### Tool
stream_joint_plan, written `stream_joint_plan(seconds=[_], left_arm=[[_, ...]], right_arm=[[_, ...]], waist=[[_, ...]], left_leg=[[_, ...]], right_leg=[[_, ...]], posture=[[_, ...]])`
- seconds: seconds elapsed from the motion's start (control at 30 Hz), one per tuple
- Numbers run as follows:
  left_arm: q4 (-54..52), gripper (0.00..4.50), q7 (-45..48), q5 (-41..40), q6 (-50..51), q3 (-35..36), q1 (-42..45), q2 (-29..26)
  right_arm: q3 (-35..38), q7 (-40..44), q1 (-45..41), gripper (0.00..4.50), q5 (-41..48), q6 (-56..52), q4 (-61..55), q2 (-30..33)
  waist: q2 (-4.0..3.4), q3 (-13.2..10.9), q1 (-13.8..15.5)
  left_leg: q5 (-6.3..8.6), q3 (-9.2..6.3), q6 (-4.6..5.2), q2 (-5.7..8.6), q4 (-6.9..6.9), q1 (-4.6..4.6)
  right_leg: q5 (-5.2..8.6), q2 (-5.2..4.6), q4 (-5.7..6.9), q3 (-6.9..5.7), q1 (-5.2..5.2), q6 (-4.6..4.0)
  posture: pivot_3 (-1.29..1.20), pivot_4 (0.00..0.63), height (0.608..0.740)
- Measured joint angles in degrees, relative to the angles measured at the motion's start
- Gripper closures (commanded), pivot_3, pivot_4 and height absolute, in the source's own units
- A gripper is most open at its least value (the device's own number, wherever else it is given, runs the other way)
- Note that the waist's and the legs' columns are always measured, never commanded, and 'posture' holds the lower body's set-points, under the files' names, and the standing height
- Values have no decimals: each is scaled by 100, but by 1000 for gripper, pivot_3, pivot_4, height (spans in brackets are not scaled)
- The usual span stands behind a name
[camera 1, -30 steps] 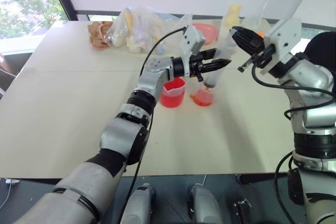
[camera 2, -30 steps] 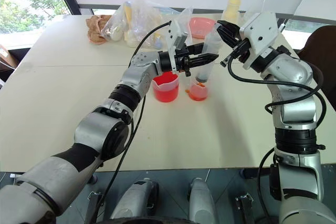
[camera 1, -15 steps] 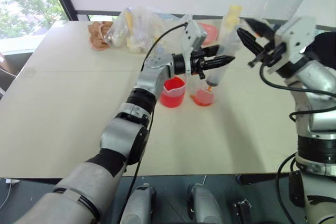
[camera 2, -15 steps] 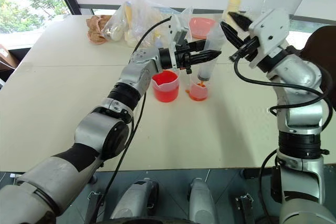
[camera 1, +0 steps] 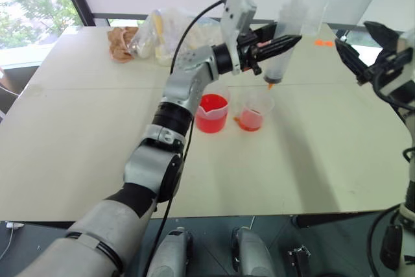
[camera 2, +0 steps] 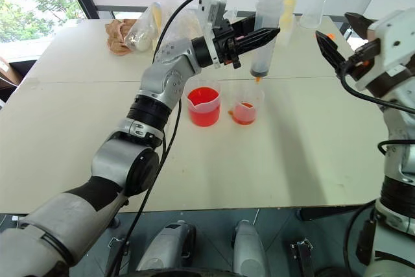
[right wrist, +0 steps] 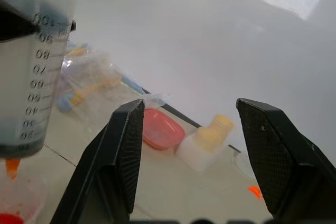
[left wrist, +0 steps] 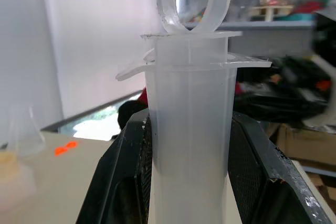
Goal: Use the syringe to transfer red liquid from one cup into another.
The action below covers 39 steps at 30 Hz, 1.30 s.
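Two clear cups stand side by side on the table [camera 1: 78, 128], the spouted beaker [camera 1: 213, 113] of red liquid [camera 1: 211, 120] leftmost, then the smaller cup [camera 1: 253, 112], the syringe [camera 1: 284, 37] pinched upright above it by the left gripper [camera 1: 275, 47], and the right gripper [camera 1: 361, 47] spread empty, well apart.

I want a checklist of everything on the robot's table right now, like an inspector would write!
Surface: pale table, a seam running across it.
Job's things: syringe held upright above the small cup, orange tip down; spouted beaker of red liquid beside the cup, apart from it.
Clutter: plastic bag of items, brown bundle, pink bowl, yellow-capped bottle, orange bits.
Grippers: left gripper shut on the syringe barrel; right gripper open, empty, off to the side.
Cables: black cable along the left arm; another at the right wrist.
Surroundings: window with trees, white wall.
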<state>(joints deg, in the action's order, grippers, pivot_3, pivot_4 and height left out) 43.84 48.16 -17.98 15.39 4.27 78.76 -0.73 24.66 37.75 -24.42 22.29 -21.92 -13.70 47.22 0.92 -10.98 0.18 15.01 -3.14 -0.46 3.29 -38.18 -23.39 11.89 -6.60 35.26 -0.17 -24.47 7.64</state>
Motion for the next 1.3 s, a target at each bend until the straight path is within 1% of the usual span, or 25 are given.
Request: stream_joint_plan(seconds=[0.07, 0.13, 0.2, 0.27, 0.3, 0.37, 0.43, 0.53, 0.6, 0.7, 0.8, 0.83, 0.9, 0.93, 0.97, 1.0, 1.13, 1.2, 1.3], left_arm=[[5, 3025, -337, -76, 609, 219, 500, -438], [76, 3025, -665, -194, 1544, 428, 1050, -953], [584, 3025, -1199, -276, 3075, 652, 1745, -1590], [712, 3025, -1509, -336, 3937, 836, 1883, -1918], [669, 3025, -1599, -396, 4313, 892, 1811, -2060], [241, 3025, -1769, -433, 5213, 898, 1282, -2433], [-197, 3025, -2094, -395, 6010, 922, 626, -2664], [-1200, 3025, -2585, -440, 7100, 1105, -159, -2676], [-1835, 3025, -2944, -750, 7520, 1098, -573, -2736], [-2743, 3025, -3701, -1659, 7661, 1094, -1680, -2827], [-3292, 3025, -4531, -2459, 7663, 1113, -2684, -2467], [-3475, 3025, -4805, -2717, 7662, 1138, -2867, -2344], [-3747, 3025, -5174, -3034, 7663, 1142, -2923, -2337], [-3911, 2085, -5401, -3222, 7663, 1173, -2960, -2368], [-3975, 1811, -5549, -3342, 7663, 1223, -2991, -2382], [-3999, 1406, -5715, -3474, 7662, 1240, -3030, -2394], [-4001, 64, -6247, -3906, 7663, 1242, -3184, -2394], [-4022, 8, -6458, -4111, 7663, 1239, -3186, -2397], [-4529, 8, -6505, -3877, 7637, 1117, -3358, -2569]], right_arm=[[-21, 230, 47, 1633, 198, -184, -154, 149], [-159, 471, -19, 1633, 582, -491, -435, 245], [-567, 742, -313, 1633, 1119, -865, -888, 244], [-819, 921, -429, 1633, 1417, -1040, -1189, 247], [-942, 1019, -466, 1633, 1519, -1099, -1272, 250], [-1272, 1262, -547, 1633, 1704, -1176, -1409, 231], [-1503, 1442, -582, 1633, 1772, -1188, -1420, 195], [-1779, 1605, -660, 1633, 1781, -1138, -1323, 4], [-1945, 1714, -685, 1633, 1780, -1123, -1270, -114], [-2201, 1947, -655, 1633, 1745, -1068, -1185, -142], [-2395, 2078, -644, 1633, 1595, -968, -1030, -154], [-2461, 2100, -636, 1633, 1519, -955, -1004, -172], [-2548, 2112, -604, 1633, 1432, -916, -989, -183], [-2574, 2110, -548, 1588, 1381, -876, -990, -200], [-2594, 2107, -523, 1588, 1350, -857, -989, -220], [-2606, 2096, -518, 1588, 1325, -849, -989, -245], [-2587, 1994, -518, 1588, 1281, -852, -988, -293], [-2525, 1960, -470, 1588, 1281, -867, -1019, -288], [-2411, 1868, -275, 1588, 1279, -905, -1101, -260]], waist=[[-5, -1, -80], [-6, 0, -142], [-13, 0, -213], [-14, 1, -220], [-14, 1, -221], [-14, 1, -234], [-4, -5, -230], [19, -18, -147], [19, -17, -92], [13, -14, -82], [24, -19, -34], [27, -20, -15], [27, -19, 5], [24, -18, 11], [24, -17, 15], [24, -17, 14], [24, -17, 19], [24, -17, 28], [24, -17, 36]], left_leg=[[1, -13, 1, -1, 2, 3], [1, -16, 1, -4, 5, 9], [1, -24, 1, -4, 7, 12], [1, -30, 1, -5, 7, 19], [1, -30, 1, -5, 6, 19], [1, -30, 0, -4, 5, 19], [-1, -32, -3, -3, 1, 10], [-5, -34, -10, -4, -6, -6], [-11, -33, -21, -4, -6, -4], [-17, -32, -35, -3, -4, 4], [-12, -36, -28, -1, -6, 0], [-12, -37, -28, -1, -6, 0], [-13, -36, -31, 0, -6, 3], [-14, -36, -32, 0, -5, 6], [-14, -35, -33, 0, -4, 6], [-15, -35, -34, 0, -5, 7], [-16, -35, -35, 0, -5, 8], [-16, -34, -35, 1, -5, 8], [-16, -33, -35, 4, -4, 7]], right_leg=[[2, 0, 4, 1, -1, 4], [4, 5, 7, 3, -1, 6], [9, 8, 14, 3, 0, 13], [13, 7, 15, 1, 9, 19], [13, 6, 16, 1, 10, 19], [12, 3, 18, 4, 10, 18], [12, 3, 27, 4, 1, 17], [11, -4, 49, 5, -16, 15], [11, -12, 54, 8, -18, 15], [11, -19, 58, 20, -17, 15], [9, -22, 50, 19, -22, 12], [8, -21, 53, 19, -23, 9], [7, -20, 54, 19, -24, 8], [7, -19, 57, 19, -23, 7], [7, -19, 58, 19, -23, 7], [7, -19, 59, 19, -23, 7], [7, -18, 62, 19, -23, 7], [7, -18, 62, 19, -22, 7], [7, -18, 59, 20, -22, 6]], posture=[[0, 150, 740], [0, 150, 740], [0, 150, 740], [0, 150, 740], [0, 150, 740], [0, 150, 740], [0, 150, 740], [0, 150, 740], [0, 150, 740], [0, 150, 740], [0, 150, 740], [0, 150, 740], [0, 150, 740], [0, 150, 740], [0, 150, 740], [0, 150, 740], [0, 150, 740], [0, 150, 740], [0, 150, 740]])
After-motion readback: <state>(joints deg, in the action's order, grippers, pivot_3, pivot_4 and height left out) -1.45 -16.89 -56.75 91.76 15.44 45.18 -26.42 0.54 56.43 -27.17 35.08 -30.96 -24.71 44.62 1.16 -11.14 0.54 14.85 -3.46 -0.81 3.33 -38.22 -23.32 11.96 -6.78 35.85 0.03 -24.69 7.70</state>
